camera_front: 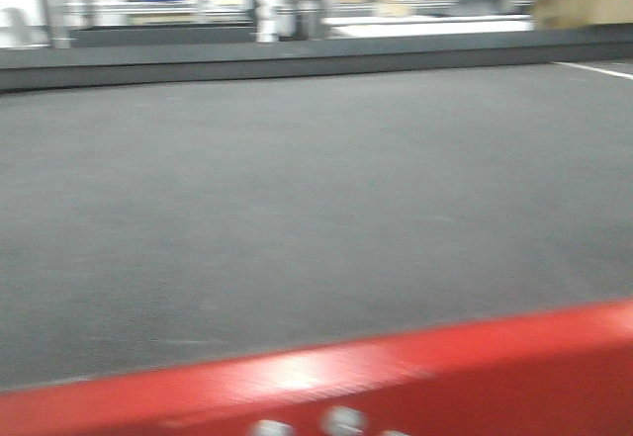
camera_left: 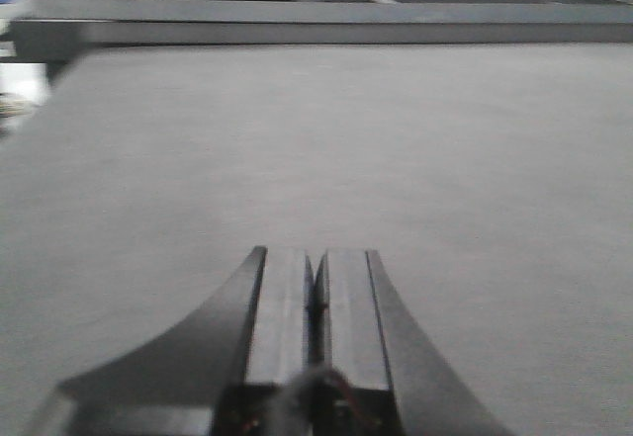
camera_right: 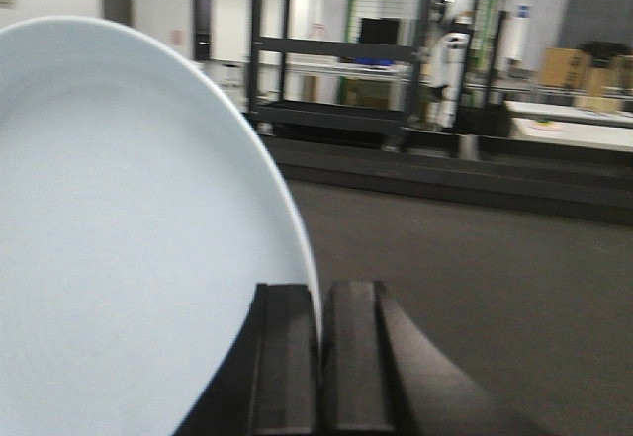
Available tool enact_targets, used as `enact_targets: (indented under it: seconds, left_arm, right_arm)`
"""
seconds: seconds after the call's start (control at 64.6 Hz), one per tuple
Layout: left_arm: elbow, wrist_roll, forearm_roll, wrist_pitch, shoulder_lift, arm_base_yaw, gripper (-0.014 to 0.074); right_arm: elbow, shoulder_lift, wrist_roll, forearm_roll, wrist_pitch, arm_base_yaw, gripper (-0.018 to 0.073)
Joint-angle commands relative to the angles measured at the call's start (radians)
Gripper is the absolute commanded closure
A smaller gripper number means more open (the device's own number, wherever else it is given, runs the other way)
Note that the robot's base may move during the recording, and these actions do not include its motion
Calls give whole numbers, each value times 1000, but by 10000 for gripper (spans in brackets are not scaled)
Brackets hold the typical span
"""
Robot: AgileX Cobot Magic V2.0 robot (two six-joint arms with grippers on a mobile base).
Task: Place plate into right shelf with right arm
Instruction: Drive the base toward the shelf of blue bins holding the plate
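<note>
In the right wrist view the pale blue-white plate (camera_right: 129,238) fills the left half, standing on edge. My right gripper (camera_right: 321,288) is shut on its rim, one black finger on each side. The plate hides most of what is to the left of the gripper. In the left wrist view my left gripper (camera_left: 315,253) is shut and empty, low over dark grey matting (camera_left: 316,139). Neither gripper shows in the front view. The stainless-steel right shelf is out of view.
The front view shows the dark matted table (camera_front: 297,189) with its red front frame (camera_front: 415,372), blurred. Blurred metal posts (camera_front: 267,1) stand beyond its far edge. In the right wrist view a dark shelving unit (camera_right: 341,50) and tables with boxes (camera_right: 574,125) stand far back.
</note>
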Motion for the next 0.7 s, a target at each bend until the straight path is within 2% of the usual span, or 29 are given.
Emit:
enact_targets:
  seconds: [0.0,0.682]
  left_arm:
    - [8,-3,-4,-86,-7,-5,643]
    - [8,-3,-4,-86,-7,-5,643]
  right_arm:
    - [-19,11,2,-1,-101,0,490]
    - [-19,11,2,-1,-101,0,490]
